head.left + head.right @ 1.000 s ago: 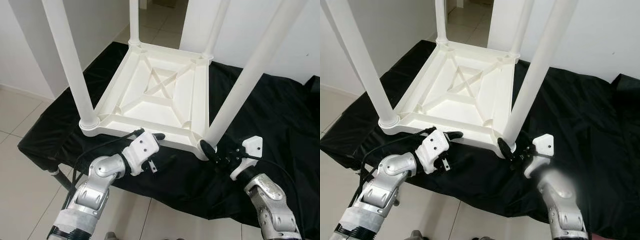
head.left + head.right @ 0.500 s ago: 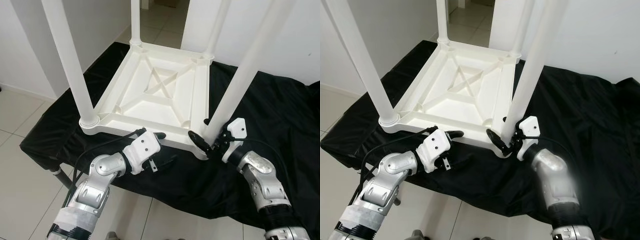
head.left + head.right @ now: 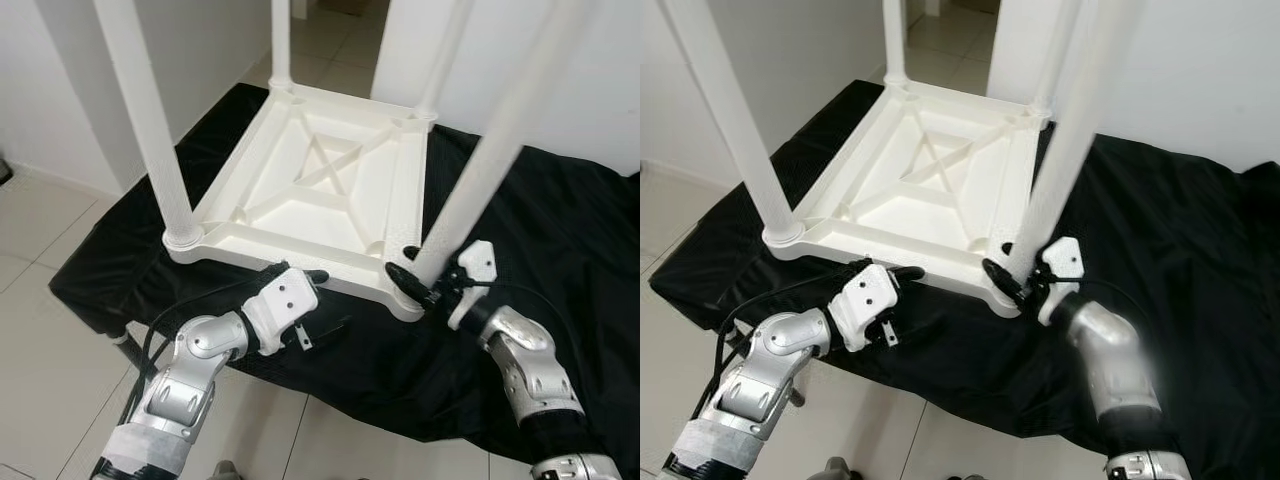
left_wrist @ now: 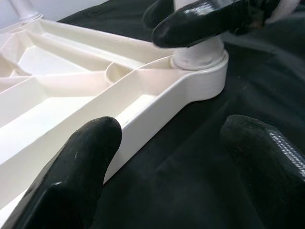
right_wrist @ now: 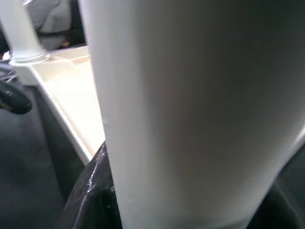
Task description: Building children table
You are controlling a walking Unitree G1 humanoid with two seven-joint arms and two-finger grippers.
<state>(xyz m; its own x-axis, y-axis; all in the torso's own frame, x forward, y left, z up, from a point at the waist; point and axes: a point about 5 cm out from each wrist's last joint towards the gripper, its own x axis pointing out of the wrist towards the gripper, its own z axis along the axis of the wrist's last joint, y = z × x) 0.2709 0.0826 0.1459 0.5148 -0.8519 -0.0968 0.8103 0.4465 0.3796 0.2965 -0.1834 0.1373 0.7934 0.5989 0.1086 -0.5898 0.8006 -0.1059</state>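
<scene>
A black cloth (image 3: 560, 230) drapes a counter, its folds catching daylight, in a room with plain white walls (image 3: 70, 90). Pale, glossy floor tiles (image 3: 40, 330) with thin grout lines run beneath and beyond it, through an opening (image 3: 330, 35) between the walls behind. A dark metal leg (image 3: 118, 338) shows under the cloth's near left edge.

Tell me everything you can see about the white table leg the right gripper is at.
The near-right table leg is a smooth white tube, plastic by the look, rising at a slight slant from a round socket at the corner of the upturned white tabletop, which lies on black cloth. The right gripper has its black fingers around the leg's base, just above the socket.
</scene>
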